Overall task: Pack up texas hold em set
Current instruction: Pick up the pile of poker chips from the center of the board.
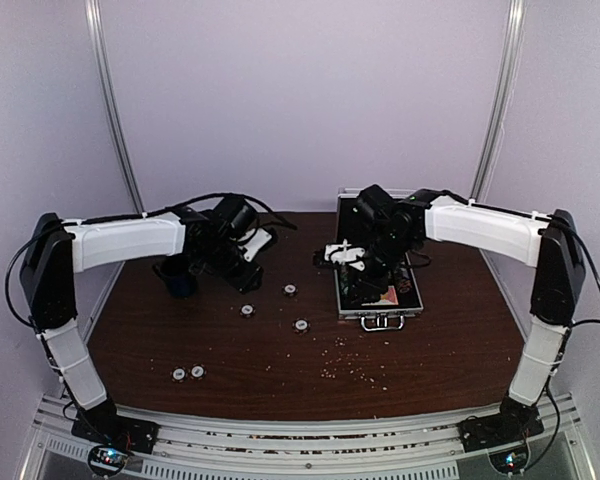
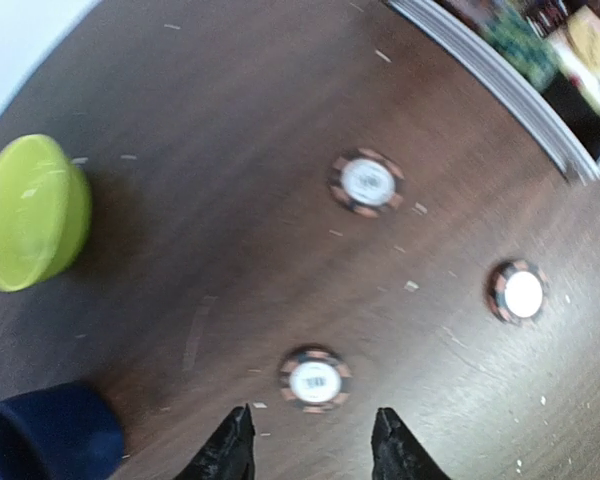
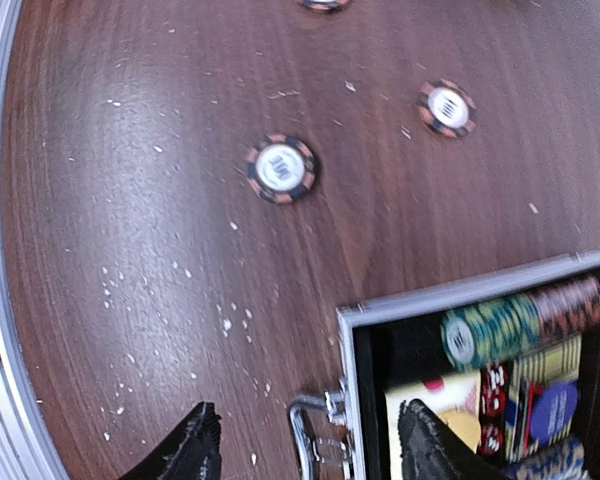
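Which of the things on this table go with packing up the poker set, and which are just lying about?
Belong to the job: open briefcase, chips racked inside it, loose chips.
Just lying about: green bowl, blue mug, pale crumbs.

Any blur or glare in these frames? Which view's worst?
Left wrist: worst, motion blur smears the bowl and briefcase. Right wrist: sharper, pale sheen on the table, stacked chips soft. Top external: evenly lit, loose chips tiny.

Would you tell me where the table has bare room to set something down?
The table is bare right of the briefcase, and between the near chip pair and the crumbs. It is crowded around the three middle chips, between mug and briefcase.
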Robot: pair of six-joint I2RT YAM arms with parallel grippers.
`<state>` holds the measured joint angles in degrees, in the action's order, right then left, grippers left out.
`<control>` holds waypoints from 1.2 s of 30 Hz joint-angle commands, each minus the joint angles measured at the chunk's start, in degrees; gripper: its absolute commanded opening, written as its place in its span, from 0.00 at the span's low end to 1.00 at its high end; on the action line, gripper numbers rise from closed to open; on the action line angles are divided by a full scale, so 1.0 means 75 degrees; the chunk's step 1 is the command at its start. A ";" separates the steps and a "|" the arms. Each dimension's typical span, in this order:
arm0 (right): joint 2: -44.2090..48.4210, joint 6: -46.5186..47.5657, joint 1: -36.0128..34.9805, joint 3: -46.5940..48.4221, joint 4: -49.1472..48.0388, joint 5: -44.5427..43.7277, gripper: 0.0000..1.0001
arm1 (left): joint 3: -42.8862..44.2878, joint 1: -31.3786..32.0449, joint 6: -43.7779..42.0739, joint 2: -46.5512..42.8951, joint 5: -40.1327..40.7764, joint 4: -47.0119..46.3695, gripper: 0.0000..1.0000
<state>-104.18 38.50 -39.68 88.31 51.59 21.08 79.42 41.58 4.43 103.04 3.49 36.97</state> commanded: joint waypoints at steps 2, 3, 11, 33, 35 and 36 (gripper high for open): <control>-0.1387 0.0481 -0.0674 0.1764 0.1435 -0.0472 0.61 | -0.0133 -0.0431 0.0435 -0.0804 0.0565 -0.0709 0.42; -0.1727 0.0477 -0.0766 0.2102 0.1610 -0.0512 0.61 | -0.0316 -0.0486 0.0436 -0.0956 0.0566 -0.0822 0.42; -0.3688 -0.0013 -0.1226 0.4221 0.1951 -0.0990 0.61 | -0.1209 -0.0791 0.0415 -0.1904 0.0920 -0.1372 0.45; -0.3162 -0.1509 -0.1328 0.1899 -0.1215 -0.0306 0.65 | -0.1141 -0.1067 0.0429 -0.2085 0.0573 -0.1261 0.45; -0.3041 -0.1545 -0.1323 0.1621 -0.1487 -0.0363 0.65 | -0.1144 -0.1062 0.0418 -0.2080 0.0557 -0.1259 0.45; -0.3016 -0.1550 -0.1319 0.1549 -0.1553 -0.0378 0.65 | -0.1144 -0.1067 0.0428 -0.2079 0.0555 -0.1261 0.45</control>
<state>-129.73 29.06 -49.50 103.11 47.29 19.29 70.81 34.11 7.22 88.31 8.54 29.91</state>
